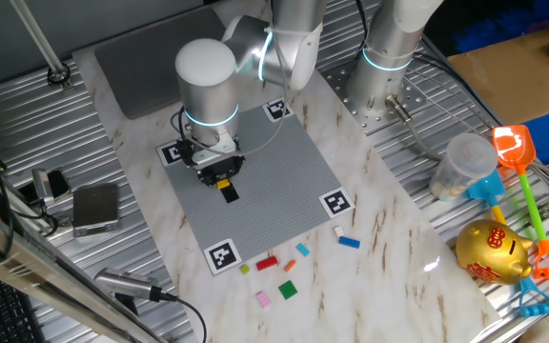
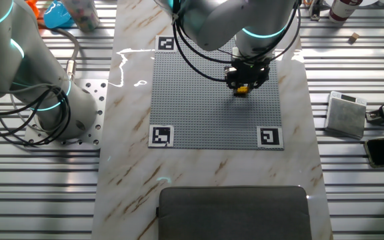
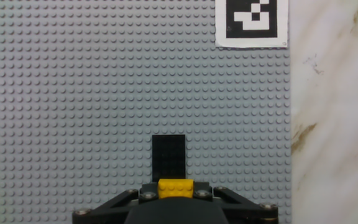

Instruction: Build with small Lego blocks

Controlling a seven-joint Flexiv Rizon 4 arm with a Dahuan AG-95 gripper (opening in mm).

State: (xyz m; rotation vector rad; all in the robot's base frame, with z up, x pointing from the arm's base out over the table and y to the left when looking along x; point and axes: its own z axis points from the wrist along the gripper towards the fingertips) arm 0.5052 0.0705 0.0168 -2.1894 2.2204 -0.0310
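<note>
- Yellow block [image 3: 176,188]: clamped between the fingers of the gripper [image 1: 223,181], directly above the grey studded plate [image 3: 73,93]. Also visible from the other fixed view [image 2: 243,87].
- Black block [image 3: 169,158]: seated on the plate, long axis pointing away from the gripper, near end just beside the yellow block. Whether the two touch cannot be told.
- Gripper state: jaws narrow, closed on the yellow block.
- Plate margins: bare studs extend on all sides of the black block. A black-and-white marker [image 3: 252,23] occupies the far right corner in the hand view; the plate's right edge meets the marble tabletop [image 3: 334,124] there.
- Loose blocks lie on the marble off the plate's near edge, well apart from the gripper: red [image 1: 267,263], green [image 1: 288,290], pink [image 1: 264,299], blue [image 1: 350,242], orange [image 1: 292,265].
- Table periphery: grey box [image 1: 95,209] on the left; gold piggy bank [image 1: 492,252] and toy shovel [image 1: 519,167] on the right.
</note>
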